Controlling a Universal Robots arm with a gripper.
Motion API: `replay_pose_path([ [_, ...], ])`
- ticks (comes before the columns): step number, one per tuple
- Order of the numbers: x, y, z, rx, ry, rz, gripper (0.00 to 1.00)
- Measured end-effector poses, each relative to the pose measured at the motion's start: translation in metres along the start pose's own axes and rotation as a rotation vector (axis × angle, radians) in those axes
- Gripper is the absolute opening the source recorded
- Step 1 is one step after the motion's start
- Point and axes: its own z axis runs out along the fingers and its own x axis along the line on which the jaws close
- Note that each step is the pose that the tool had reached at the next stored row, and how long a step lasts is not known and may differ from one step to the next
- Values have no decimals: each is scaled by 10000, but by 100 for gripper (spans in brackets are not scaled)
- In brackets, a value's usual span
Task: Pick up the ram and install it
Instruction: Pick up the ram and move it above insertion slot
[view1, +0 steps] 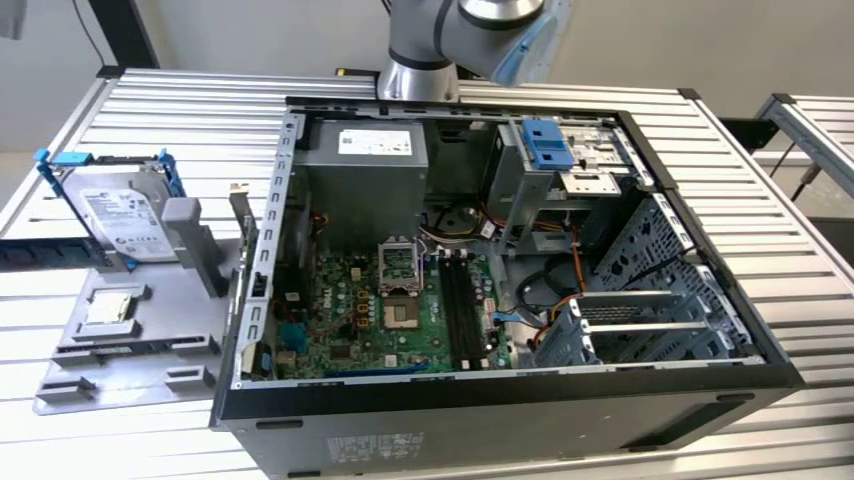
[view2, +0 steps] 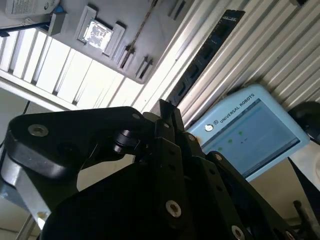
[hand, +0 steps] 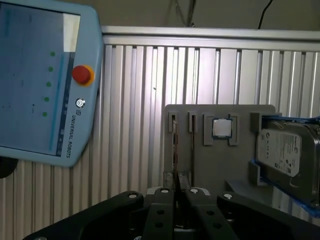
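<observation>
1. Now, exterior view: an open dark-grey metal computer case (view1: 534, 430) lies on the ribbed aluminium counter (view1: 174, 100). The long black memory slots (view1: 461, 305) on its green motherboard (view1: 354, 300) look vacant, so the install is not done.
2. Second wrist view: the black gripper (view2: 167, 111) holds the long, thin dark ram stick with black chips (view2: 210, 55) above the counter, clear of the grey plastic fixture (view2: 135, 20).
3. First wrist view: fingers (hand: 164, 200) clamped on the ram stick (hand: 174, 150), seen edge-on. Step judged: carry phase. Seating calls for aligning the stick with a slot, then pressing straight down.
</observation>
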Motion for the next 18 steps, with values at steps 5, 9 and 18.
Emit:
replay_pose_path([
  [5, 9, 7, -193, 1, -1, 0, 0],
  [9, 15, 12, -336, 0, 0, 0, 0],
  [18, 19, 15, -423, 1, -41, -2, 0],
])
